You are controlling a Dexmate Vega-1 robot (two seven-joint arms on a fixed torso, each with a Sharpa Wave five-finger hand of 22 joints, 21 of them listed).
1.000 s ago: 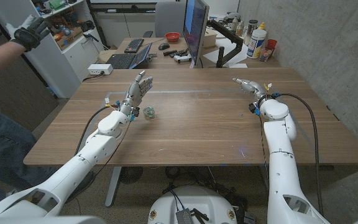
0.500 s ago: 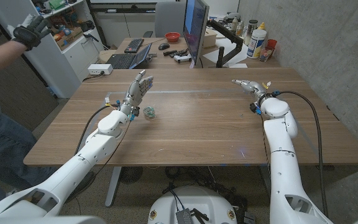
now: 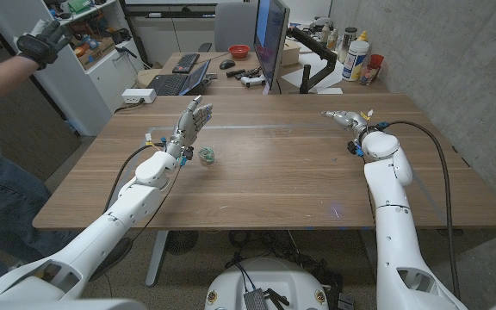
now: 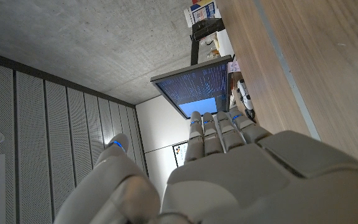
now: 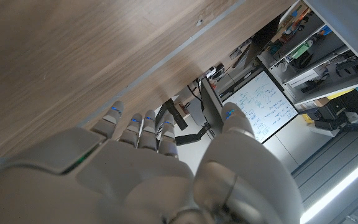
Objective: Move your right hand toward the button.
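A small green button (image 3: 207, 155) sits on the wooden table (image 3: 274, 181), left of the middle. My left hand (image 3: 191, 122) is raised just behind it, open with fingers stretched out and nothing in it; its back and straight fingers (image 4: 219, 127) fill the lower part of the left wrist view. My right hand (image 3: 342, 117) hovers over the table's far right part, far from the button, fingers extended and empty. In the right wrist view the back of my right hand (image 5: 160, 174) points along the wood grain.
A monitor (image 3: 270, 39) stands behind the table's far edge, with a keyboard (image 3: 170, 83), bottles (image 3: 357, 56) and clutter on the desk beyond. A person's arm with a black glove (image 3: 38, 45) reaches in at the far left. A black cable (image 3: 437, 181) runs along my right arm.
My right forearm has shifted slightly toward the table's far edge; the right hand stays near the same spot. The left hand and the button have not moved.
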